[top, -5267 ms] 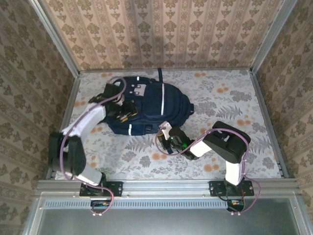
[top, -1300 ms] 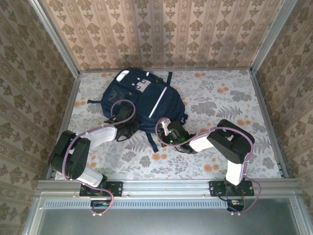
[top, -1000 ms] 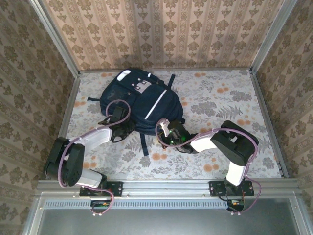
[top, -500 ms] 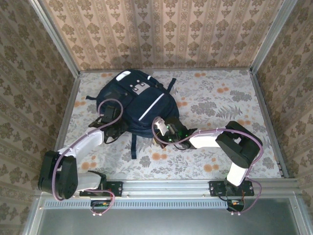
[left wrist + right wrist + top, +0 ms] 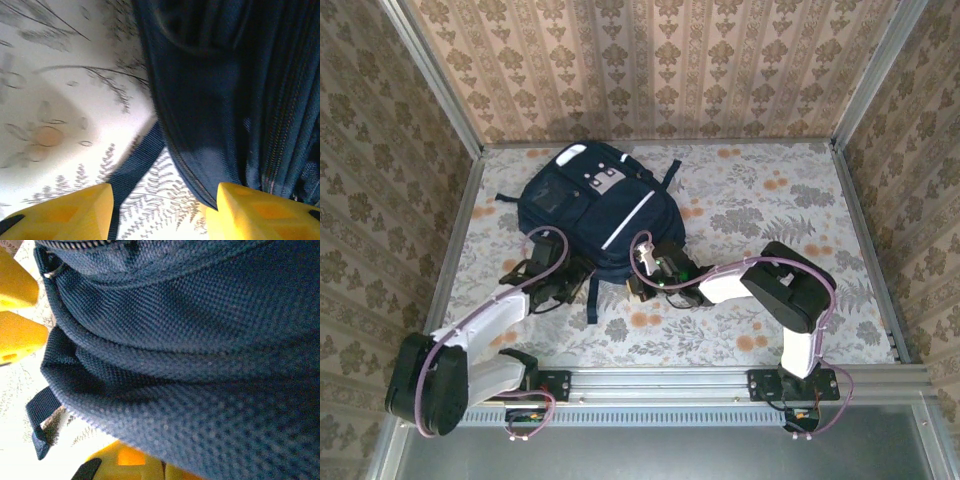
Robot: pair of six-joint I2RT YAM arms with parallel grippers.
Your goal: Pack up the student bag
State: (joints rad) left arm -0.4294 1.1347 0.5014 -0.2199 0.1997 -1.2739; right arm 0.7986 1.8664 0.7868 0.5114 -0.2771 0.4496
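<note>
The navy backpack point(image 5: 590, 205) lies on the floral tabletop point(image 5: 770, 200). The left pincer point(image 5: 563, 279) hangs open over a loose strap point(image 5: 131, 174). The right pincer point(image 5: 640, 272) is clamped on the backpack's near edge.

The student bag point(image 5: 590, 205) is lying flat in front of me on the left half of the table point(image 5: 770, 210), close to the back wall, with its front pocket facing up and its body slanting from far left to near right. It is showing dark navy fabric, a thin white stripe point(image 5: 628, 218) running slantwise and white buckle patches point(image 5: 602, 178) on the pocket. One dark strap point(image 5: 592, 296) is trailing from its near edge towards me.
</note>
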